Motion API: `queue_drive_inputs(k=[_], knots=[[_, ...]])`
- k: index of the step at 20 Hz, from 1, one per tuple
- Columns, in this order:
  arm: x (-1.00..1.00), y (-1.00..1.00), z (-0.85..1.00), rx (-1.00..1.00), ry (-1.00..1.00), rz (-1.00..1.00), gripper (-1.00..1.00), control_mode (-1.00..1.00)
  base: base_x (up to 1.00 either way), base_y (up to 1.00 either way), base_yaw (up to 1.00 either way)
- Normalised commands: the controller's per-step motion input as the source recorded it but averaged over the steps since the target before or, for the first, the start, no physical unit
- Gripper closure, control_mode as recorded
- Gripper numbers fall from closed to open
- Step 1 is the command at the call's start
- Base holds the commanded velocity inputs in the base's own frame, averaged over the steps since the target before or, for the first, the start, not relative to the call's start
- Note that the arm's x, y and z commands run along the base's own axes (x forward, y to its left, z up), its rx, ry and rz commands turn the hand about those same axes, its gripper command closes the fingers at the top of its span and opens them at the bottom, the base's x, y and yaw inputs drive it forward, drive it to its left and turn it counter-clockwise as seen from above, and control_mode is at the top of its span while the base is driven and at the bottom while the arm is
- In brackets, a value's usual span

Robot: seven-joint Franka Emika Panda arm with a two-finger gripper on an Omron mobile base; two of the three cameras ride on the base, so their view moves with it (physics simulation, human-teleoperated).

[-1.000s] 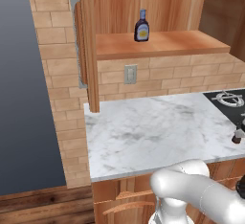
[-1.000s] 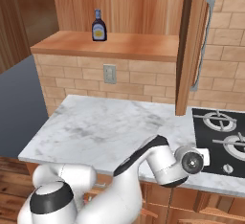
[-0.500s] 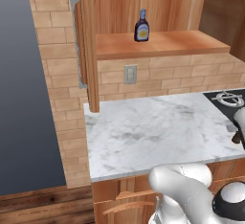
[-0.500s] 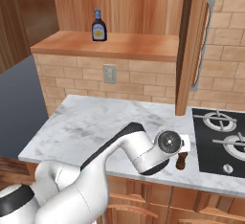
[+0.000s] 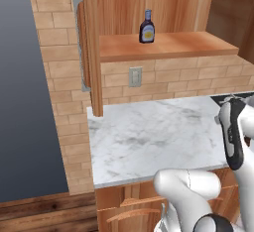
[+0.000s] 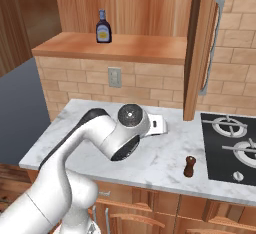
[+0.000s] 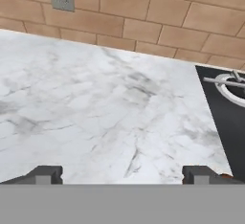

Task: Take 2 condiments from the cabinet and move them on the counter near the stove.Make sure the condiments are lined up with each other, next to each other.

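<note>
With the tool (image 7: 122, 175) open and empty, reach for the blue-capped bottle (image 6: 103, 27), then set it beside the brown bottle (image 6: 189, 166).

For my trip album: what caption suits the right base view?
Robot arm above the marble counter, brown bottle beside the stove, blue-capped bottle on cabinet shelf.

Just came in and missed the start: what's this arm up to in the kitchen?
The white arm is moving condiments from the light-brown wooden wall cabinet to the white marble counter beside the black cooktop. The small all-brown bottle already stands on the counter near the cooktop. The rounded dark bottle with the blue cap sits on the cabinet shelf. The pincer is open and empty, above the marble.
</note>
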Motion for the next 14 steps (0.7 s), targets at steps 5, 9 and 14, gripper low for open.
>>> queue_drive_inputs(k=[5, 9, 14], knots=[[-0.01, 0.69, 1.00, 0.00, -0.01, 0.00, -1.00, -1.00, 0.00, 0.00, 0.00], [0.00, 0.70, 0.95, 0.04, -0.16, -0.01, -1.00, -1.00, 0.00, 0.00, 0.00], [0.00, 0.61, 0.84, 0.11, -0.27, 0.00, -1.00, -1.00, 0.00, 0.00, 0.00]])
